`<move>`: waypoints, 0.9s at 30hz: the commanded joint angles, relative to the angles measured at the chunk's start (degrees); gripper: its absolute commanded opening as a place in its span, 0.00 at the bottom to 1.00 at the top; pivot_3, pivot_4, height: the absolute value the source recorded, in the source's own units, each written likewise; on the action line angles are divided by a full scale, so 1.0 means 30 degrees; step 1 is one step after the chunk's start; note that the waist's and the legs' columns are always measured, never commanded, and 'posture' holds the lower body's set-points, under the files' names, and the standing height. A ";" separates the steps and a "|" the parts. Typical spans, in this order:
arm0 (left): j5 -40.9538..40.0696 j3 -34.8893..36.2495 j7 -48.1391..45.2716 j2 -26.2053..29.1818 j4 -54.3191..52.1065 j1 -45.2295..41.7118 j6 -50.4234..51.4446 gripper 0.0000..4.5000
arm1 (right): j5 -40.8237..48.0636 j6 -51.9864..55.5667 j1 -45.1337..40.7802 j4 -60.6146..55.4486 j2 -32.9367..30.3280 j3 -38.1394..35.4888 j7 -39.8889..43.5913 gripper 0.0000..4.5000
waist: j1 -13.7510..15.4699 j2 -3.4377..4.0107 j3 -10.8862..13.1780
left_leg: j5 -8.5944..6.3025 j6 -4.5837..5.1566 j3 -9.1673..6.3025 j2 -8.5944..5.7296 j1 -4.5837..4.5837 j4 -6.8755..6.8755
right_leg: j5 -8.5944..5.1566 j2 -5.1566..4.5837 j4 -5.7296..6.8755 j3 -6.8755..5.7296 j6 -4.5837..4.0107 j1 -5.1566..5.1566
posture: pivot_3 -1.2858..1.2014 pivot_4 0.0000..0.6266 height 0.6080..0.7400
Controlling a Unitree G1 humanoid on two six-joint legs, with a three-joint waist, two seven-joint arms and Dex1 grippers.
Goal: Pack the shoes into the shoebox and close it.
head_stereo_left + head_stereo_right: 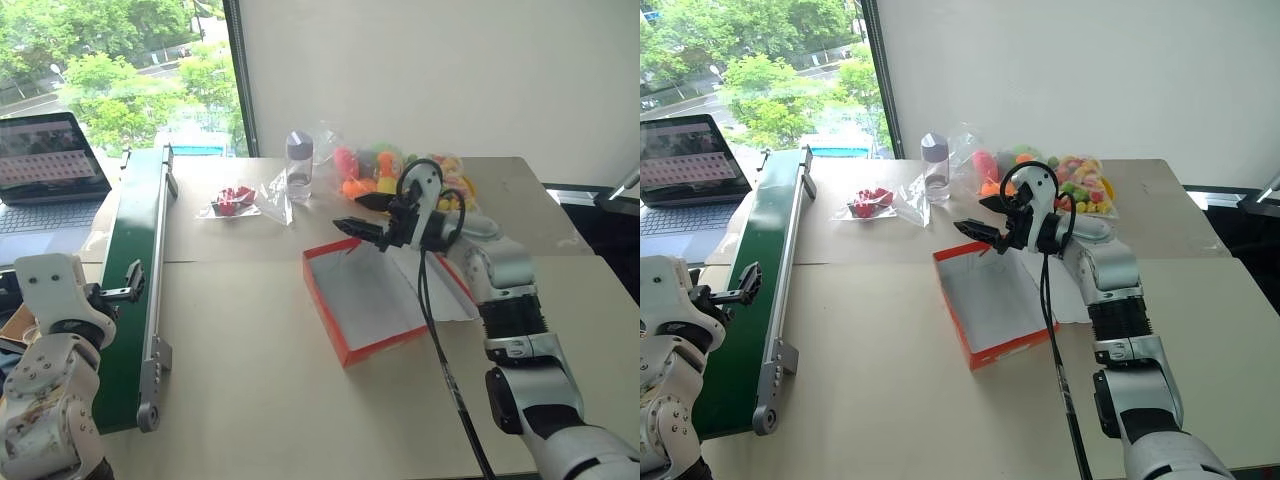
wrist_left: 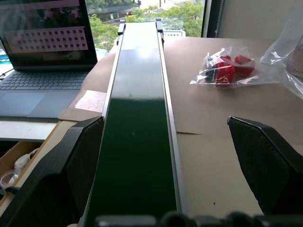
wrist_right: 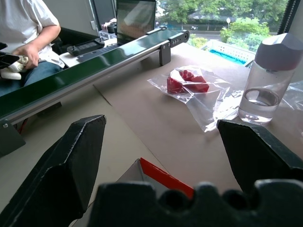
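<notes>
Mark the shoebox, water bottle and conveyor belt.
shoebox (image 1: 357, 297): left eye view, white inside floor.
water bottle (image 1: 299, 168): left eye view, clear body below the cap.
conveyor belt (image 2: 136, 118): left wrist view, green belt surface.

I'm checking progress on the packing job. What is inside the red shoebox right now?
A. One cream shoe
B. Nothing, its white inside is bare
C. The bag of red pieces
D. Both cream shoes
B: the shoebox lies open on the table with only its bare white inside showing, the right gripper hangs open over its far edge holding nothing, and the bag of red pieces lies apart on the table.
</notes>
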 commanded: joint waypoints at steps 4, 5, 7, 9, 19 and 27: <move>0.0497 -0.1026 0.1321 -0.1194 0.0829 0.0344 -0.2532 0.99 | -0.0423 -0.0434 0.0158 -0.0774 -0.0763 0.0066 0.0254 1.00 | 0.0126 0.0002 -0.0001 | -0.0018 0.0028 -0.0003 -0.0003 -0.0003 -0.0019 | 0.0000 -0.0008 -0.0073 -0.0005 -0.0003 0.0022 | 0.52 0.24 1.00; 0.0519 -0.1182 0.1485 -0.1223 0.0879 0.0352 -0.2512 0.99 | -0.0369 -0.0266 0.0144 -0.0877 -0.0724 0.0100 0.0241 1.00 | 0.0147 0.0002 -0.0001 | -0.0021 0.0033 -0.0005 -0.0001 -0.0021 -0.0018 | 0.0001 -0.0008 -0.0093 -0.0010 -0.0003 0.0021 | 0.52 0.24 1.00; 0.0455 -0.1105 0.1958 -0.1445 0.0976 0.0135 -0.2714 0.99 | -0.0375 -0.0119 0.0151 -0.0976 -0.0677 0.0176 0.0264 1.00 | 0.0156 -0.0002 0.0001 | -0.0029 0.0048 -0.0005 -0.0002 -0.0046 -0.0014 | 0.0006 -0.0010 -0.0104 -0.0011 0.0001 0.0011 | 0.52 0.24 1.00; 0.0415 -0.0721 0.2551 -0.1361 0.1316 -0.0294 -0.2630 0.99 | -0.0480 -0.0068 0.0128 -0.0971 -0.0530 0.0291 0.0165 1.00 | 0.0152 -0.0002 0.0001 | -0.0033 0.0055 -0.0005 -0.0002 -0.0058 -0.0015 | 0.0021 -0.0011 -0.0108 -0.0010 0.0023 0.0001 | 0.52 0.24 1.00; 0.0291 -0.1423 0.3071 -0.0909 0.1307 -0.0254 -0.2455 0.99 | -0.0350 0.0255 0.0028 -0.0978 -0.0528 0.0310 0.0055 1.00 | 0.0161 -0.0001 0.0001 | -0.0035 0.0056 -0.0013 -0.0001 -0.0064 -0.0015 | 0.0019 -0.0013 -0.0115 -0.0023 0.0022 0.0002 | 0.52 0.24 1.00; 0.0322 -0.2520 0.3376 -0.1029 0.1844 -0.0934 -0.2792 0.99 | -0.0437 0.0429 -0.0095 -0.1332 0.0082 0.0710 -0.0199 1.00 | 0.0150 -0.0001 0.0001 | -0.0036 0.0054 -0.0017 0.0003 -0.0069 -0.0017 | 0.0018 -0.0009 -0.0113 -0.0026 0.0021 -0.0006 | 0.52 0.24 1.00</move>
